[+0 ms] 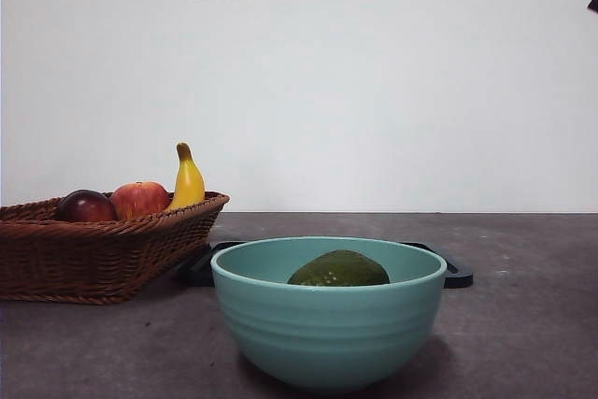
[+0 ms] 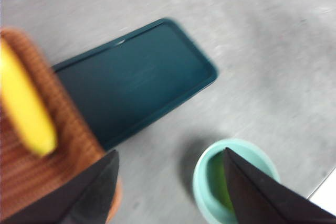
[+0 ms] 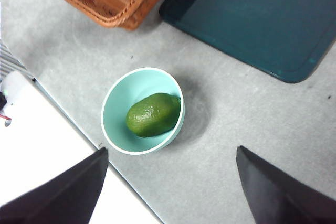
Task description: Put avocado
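Nearest, bowl: pale turquoise ceramic bowl (image 1: 329, 310), round and deep, upright on the grey tabletop (image 1: 523, 324).
Task fruit: dark olive-green oval avocado with dull bumpy skin (image 1: 338, 270), lying on its side at the bottom of the turquoise bowl, top just showing above the rim in the front view; clear of both arms.
Behind the bowl: flat dark teal plastic tray (image 1: 456, 276), bare, just beside the basket.
Further left: brown woven wicker basket (image 1: 93, 249), holding a dark red-purple round fruit (image 1: 86, 206), a red-yellow apple (image 1: 140, 199) and a yellow banana (image 1: 187, 179) standing on end.
Left gripper (image 2: 170, 182): raised high above the tabletop, fingers spread wide, nothing between them; picture blurred, so apparently in motion.
Right gripper (image 3: 170, 182): also high, off to the right of the bowl, fingers spread apart and empty.
Task stage: placement not yet begun, avocado still in the bowl, both arms well apart from it.
Risk, bowl: a low sweep of either arm could clip the rim and tip or slide the bowl, being light and near the tabletop's front edge.
Risk, basket: the upright banana leans loosely; a knock to the basket could topple it out.
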Robot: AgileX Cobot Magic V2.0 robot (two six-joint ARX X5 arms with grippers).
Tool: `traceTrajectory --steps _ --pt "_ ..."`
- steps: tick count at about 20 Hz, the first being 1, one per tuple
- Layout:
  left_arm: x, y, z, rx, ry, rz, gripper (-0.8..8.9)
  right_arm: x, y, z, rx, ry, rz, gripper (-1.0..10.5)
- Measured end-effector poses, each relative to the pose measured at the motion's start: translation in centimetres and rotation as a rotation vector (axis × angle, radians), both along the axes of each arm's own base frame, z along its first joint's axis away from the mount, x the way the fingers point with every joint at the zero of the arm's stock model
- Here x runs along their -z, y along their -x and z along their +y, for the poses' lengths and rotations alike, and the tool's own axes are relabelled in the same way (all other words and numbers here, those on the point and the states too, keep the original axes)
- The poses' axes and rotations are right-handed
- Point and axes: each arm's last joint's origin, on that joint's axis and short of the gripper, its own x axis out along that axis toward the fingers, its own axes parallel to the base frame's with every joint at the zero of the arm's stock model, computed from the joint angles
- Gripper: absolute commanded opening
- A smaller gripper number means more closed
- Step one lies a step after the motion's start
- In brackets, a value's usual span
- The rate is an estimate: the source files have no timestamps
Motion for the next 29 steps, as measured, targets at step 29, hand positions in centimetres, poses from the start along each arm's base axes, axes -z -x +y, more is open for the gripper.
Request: traceTrajectory --steps 29 --pt "4.3 6.4 4.2 0.151 0.078 0.205 3.11 11.8 -9.0 12.7 -0.173 0.382 0.117 2.5"
